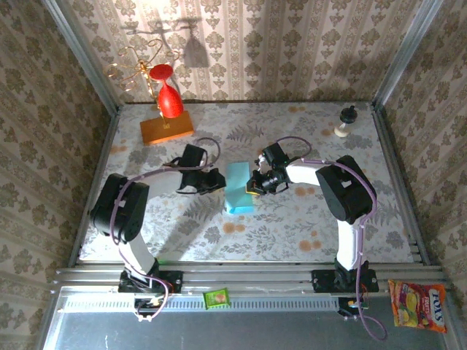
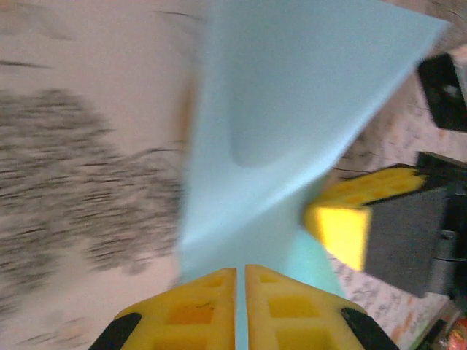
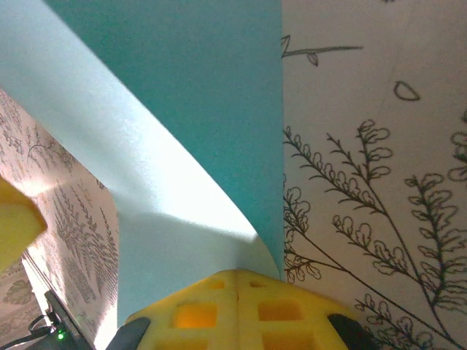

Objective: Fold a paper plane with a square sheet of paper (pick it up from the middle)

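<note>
Leaf-patterned counter [image 1: 292,219]: only the right gripper [image 1: 253,182] clamps an edge of the square sheet of paper [image 1: 238,188]. Behind, a red glass [image 1: 169,98] stands at the orange block [image 1: 166,128].

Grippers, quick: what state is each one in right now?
Left gripper: slightly open, holding nothing.
Right gripper: shut on the sheet of paper.

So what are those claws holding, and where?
The light-blue paper sheet: left gripper holds nothing, right gripper pinches its right edge.
</note>
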Controlling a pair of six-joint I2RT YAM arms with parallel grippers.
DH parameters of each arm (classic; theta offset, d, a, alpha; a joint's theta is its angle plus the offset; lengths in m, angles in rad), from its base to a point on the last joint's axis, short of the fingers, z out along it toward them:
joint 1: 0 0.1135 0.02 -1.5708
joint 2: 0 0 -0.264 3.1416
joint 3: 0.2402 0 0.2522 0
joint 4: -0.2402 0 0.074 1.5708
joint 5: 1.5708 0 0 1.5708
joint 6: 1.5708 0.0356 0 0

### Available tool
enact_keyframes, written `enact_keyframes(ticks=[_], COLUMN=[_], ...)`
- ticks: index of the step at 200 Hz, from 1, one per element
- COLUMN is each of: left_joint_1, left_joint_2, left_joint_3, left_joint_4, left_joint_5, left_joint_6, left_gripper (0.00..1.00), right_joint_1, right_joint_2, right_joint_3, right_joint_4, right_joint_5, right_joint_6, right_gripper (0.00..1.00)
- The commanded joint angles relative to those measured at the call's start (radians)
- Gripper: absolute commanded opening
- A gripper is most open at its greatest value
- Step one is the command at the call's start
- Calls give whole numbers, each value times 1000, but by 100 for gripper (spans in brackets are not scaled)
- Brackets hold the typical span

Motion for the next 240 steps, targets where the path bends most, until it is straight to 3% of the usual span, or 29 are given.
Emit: enact_keyframes(ticks=[1, 56, 106, 129, 172, 207, 240], left_joint_1=[-58, -33, 161, 203, 112, 15, -8], left_joint_2=[77, 185, 162, 106, 31, 123, 210], left_joint_3=[63, 72, -86, -92, -31, 36, 74], left_joint_4=[86, 130, 224, 201, 196, 234, 263], left_joint_5=[28, 45, 68, 73, 68, 83, 89], left_joint_6=[-64, -74, -71, -51, -75, -125, -169], left_gripper=[12, 12, 12, 12, 12, 12, 12], right_joint_1=[-5, -5, -5, -5, -6, -5, -4], right_joint_2=[123, 119, 128, 129, 128, 131, 132], right_joint_3=[-74, -79, -83, -85, -87, -90, -88], right_joint_4=[-207, -208, -212, -211, -210, -210, -216], right_joint_5=[225, 229, 238, 239, 242, 243, 245], right_joint_6=[-14, -14, -18, -20, -17, -17, -17], right_gripper=[7, 6, 6, 6, 6, 7, 6])
